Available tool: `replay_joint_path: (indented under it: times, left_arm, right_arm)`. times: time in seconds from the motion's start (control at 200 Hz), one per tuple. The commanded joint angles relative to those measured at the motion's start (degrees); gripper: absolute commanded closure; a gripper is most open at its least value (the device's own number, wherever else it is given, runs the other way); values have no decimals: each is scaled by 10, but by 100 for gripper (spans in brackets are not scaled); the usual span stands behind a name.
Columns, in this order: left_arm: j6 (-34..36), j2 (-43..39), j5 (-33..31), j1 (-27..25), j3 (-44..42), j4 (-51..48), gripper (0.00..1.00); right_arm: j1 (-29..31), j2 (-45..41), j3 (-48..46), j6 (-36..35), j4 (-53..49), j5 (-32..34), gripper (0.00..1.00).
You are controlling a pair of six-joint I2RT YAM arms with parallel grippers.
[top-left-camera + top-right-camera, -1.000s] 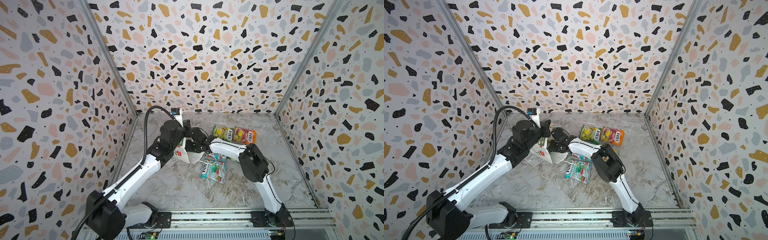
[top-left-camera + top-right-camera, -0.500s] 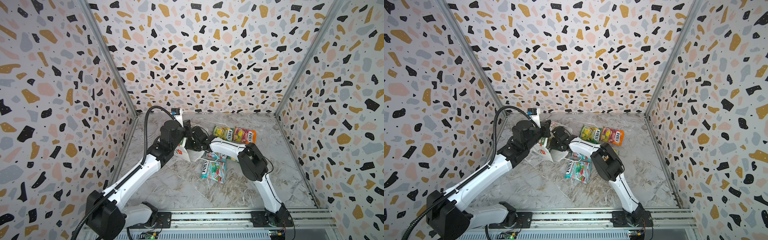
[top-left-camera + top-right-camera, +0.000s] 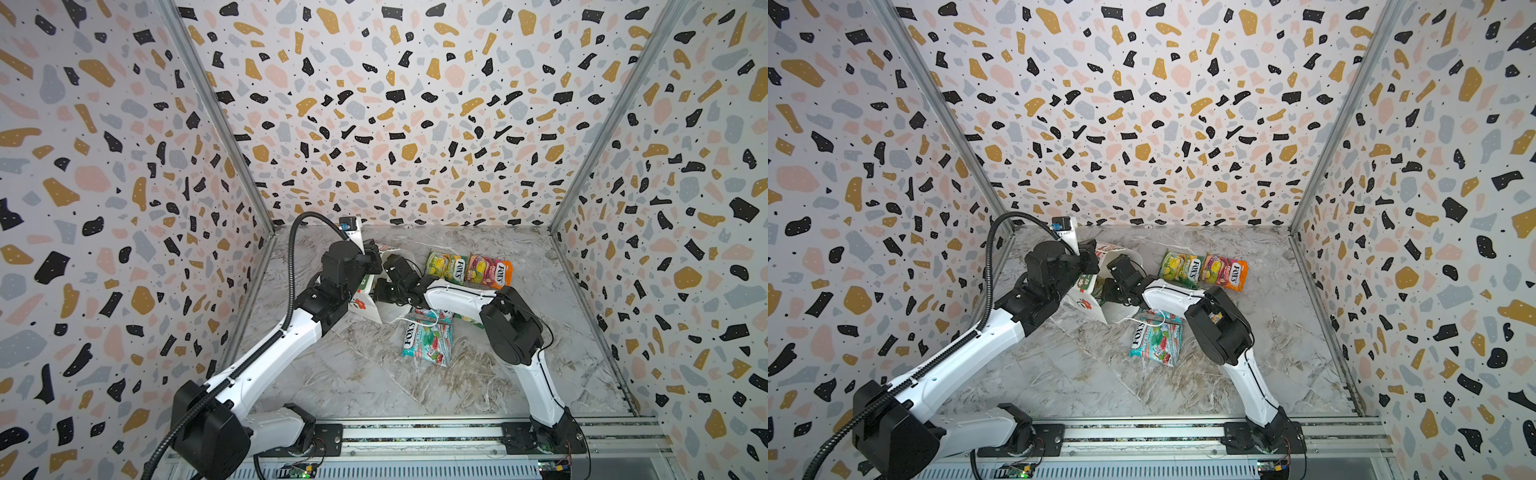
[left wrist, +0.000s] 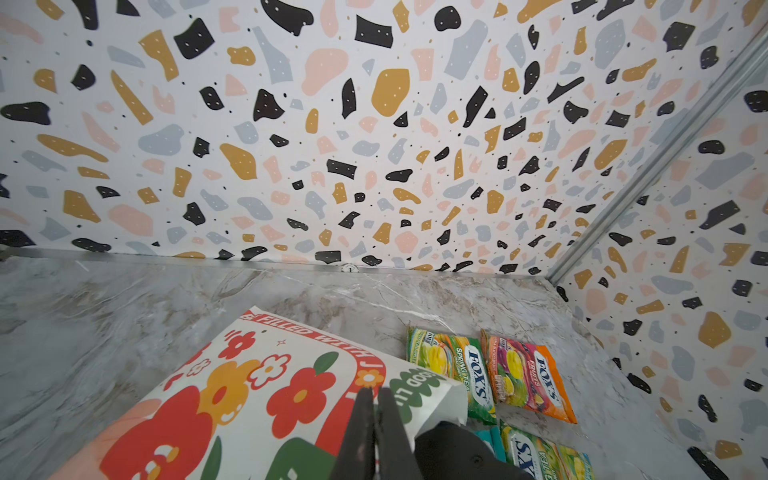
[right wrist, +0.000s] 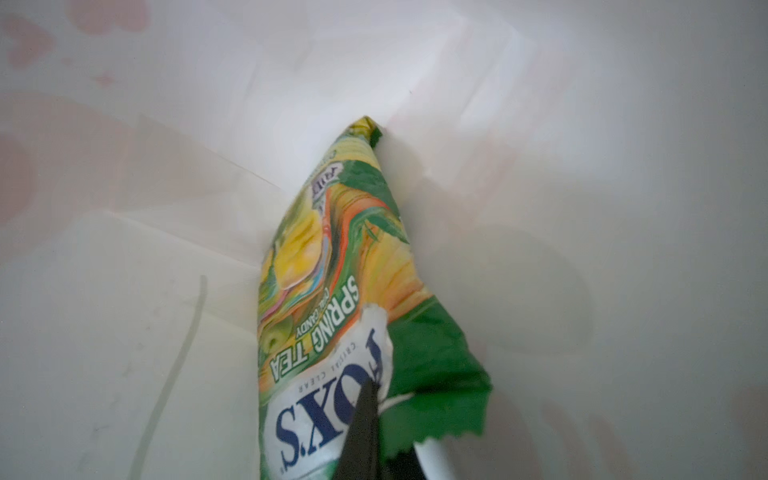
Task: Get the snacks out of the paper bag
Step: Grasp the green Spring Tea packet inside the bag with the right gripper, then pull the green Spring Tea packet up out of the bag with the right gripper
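Observation:
The white paper bag [image 3: 365, 302] [image 3: 1086, 302] with flower prints lies tilted at the back left of the table. My left gripper [image 4: 374, 390] is shut on its rim [image 4: 432, 386] and holds the mouth up. My right gripper [image 5: 372, 384] reaches inside the bag and is shut on the edge of a green-yellow FOX'S packet [image 5: 332, 270]. In both top views its fingertips are hidden by the bag. Outside lie a green-yellow packet [image 3: 446, 268], an orange one [image 3: 488, 272], two teal-red ones [image 3: 428, 340] and another green-yellow one [image 4: 536, 453] partly under the right arm.
Speckled walls close in the marble table [image 3: 374, 382] on three sides. A metal rail [image 3: 415, 432] runs along the front edge. The bag's white cord handle [image 3: 419, 322] lies over a teal-red packet.
My right gripper has gone from open to shut inside the bag, now pinching the green-yellow packet. The left arm and the bag have stayed put.

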Motion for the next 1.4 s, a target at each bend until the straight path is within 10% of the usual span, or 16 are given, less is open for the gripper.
replay_joint_path:
  times: [0.0, 1.397]
  left_arm:
    - [12, -7, -54, 0, 3, 14, 100]
    - [15, -1, -117, 0, 11, -9, 100]
  right_arm:
    - [-2, -61, 3, -50, -4, -23, 100]
    - [2, -309, 44, -248, -147, -66, 100]
